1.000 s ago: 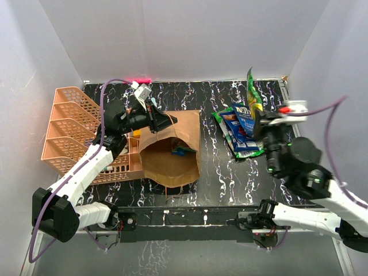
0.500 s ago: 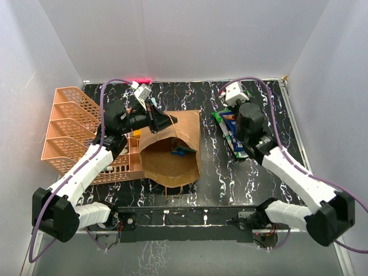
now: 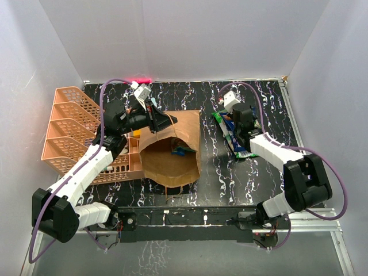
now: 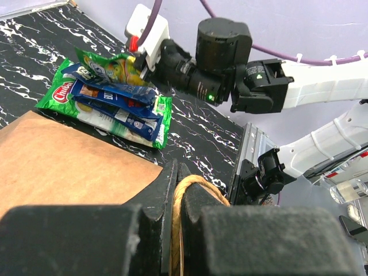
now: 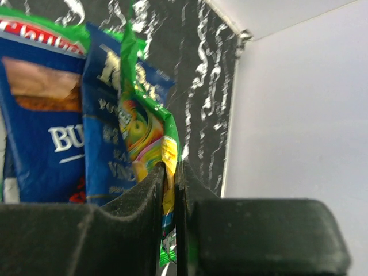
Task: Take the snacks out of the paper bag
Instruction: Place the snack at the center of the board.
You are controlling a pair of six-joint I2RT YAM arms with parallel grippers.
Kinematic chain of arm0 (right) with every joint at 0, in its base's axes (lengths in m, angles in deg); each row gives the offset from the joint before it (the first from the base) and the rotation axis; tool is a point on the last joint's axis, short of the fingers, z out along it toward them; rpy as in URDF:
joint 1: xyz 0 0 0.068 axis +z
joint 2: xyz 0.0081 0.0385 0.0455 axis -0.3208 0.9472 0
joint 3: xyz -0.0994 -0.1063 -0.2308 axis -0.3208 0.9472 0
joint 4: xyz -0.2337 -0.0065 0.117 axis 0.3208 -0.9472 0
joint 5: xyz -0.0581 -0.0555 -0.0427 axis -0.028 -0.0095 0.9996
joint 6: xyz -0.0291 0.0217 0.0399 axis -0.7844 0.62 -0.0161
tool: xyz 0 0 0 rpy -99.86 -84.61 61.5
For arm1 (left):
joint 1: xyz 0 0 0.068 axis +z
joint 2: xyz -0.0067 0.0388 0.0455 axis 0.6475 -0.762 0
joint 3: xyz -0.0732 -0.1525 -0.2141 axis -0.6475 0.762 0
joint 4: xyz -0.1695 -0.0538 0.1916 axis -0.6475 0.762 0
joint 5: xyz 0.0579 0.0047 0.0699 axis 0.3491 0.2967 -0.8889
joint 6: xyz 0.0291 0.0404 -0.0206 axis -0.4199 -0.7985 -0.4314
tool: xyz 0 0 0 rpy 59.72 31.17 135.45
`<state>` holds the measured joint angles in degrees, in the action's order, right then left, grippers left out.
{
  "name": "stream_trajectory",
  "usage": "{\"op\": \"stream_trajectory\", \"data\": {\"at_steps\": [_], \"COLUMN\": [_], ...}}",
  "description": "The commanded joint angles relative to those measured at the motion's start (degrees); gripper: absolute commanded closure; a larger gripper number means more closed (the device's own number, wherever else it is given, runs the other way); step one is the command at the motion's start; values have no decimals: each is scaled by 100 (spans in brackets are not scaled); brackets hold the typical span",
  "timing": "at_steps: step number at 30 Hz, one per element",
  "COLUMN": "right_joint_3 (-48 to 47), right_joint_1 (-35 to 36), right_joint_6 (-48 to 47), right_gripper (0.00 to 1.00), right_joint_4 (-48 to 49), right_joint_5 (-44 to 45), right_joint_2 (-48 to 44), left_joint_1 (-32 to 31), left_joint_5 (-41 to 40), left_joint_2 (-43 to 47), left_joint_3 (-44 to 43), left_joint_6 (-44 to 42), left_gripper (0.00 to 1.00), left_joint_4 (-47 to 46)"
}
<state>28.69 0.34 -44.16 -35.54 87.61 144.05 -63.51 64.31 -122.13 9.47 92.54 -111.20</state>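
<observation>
At the middle of the black marbled surface (image 3: 218,178), I found the paper bag (image 3: 187,123) with its mouth standing open, so the overhead view looked straight into it. One blue-and-green packet (image 3: 183,152) lay inside, against the right inner wall. The left hand (image 3: 168,119) sat at the far left rim of the bag. In the left wrist view its fingers (image 4: 158,201) were pressed together on the twisted paper handle (image 4: 174,224), with the loop passing between them. The orange lattice organizer (image 3: 69,129) stood just left of the bag. I could not tell whether the two touched.

On the far right of the surface, well apart from the bag, lay the pile of snacks (image 3: 233,138). It was made up of green and dark blue packets overlapping one another. The right hand (image 3: 226,110) reached over the far end of that pile. In the right wrist view its fingers (image 5: 138,195) pinched the edge of a green packet (image 5: 144,126), with the foil trapped in the narrow slit between them. That packet was held up above the dark blue packets. The left wrist view showed the same green packet held in the air over the far end of the pile, at the tip of the right hand.
</observation>
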Motion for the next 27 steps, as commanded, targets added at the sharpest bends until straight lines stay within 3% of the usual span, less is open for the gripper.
{"op": "stream_trajectory", "data": {"at_steps": [1,7,11,14,21,27], "right_joint_3": [375,817,648,715,1522,1719], "right_joint_1": [-18,-10,14,28,34,35], "right_joint_6": [696,1599,2918,4086,5611,5966], "right_gripper": [93,89,51,35,34,39], "right_joint_4": [409,66,-1010,-1792,-2415,-2568], "right_joint_5": [-342,-1411,-1643,-2736,-4962,-6125], "right_joint_2": [-274,-868,-1611,-2717,-5158,-5812], "left_joint_1": [-22,-22,-22,-22,11,13], "left_joint_5": [89,116,100,102,178,149], "left_joint_2": [202,178,162,142,95,71], "left_joint_3": [-227,-208,-213,-212,-205,-183], "left_joint_6": [-11,42,25,29,150,145], "left_gripper": [100,100,100,100,100,100], "left_joint_4": [-175,-232,-220,-224,-322,-340]}}
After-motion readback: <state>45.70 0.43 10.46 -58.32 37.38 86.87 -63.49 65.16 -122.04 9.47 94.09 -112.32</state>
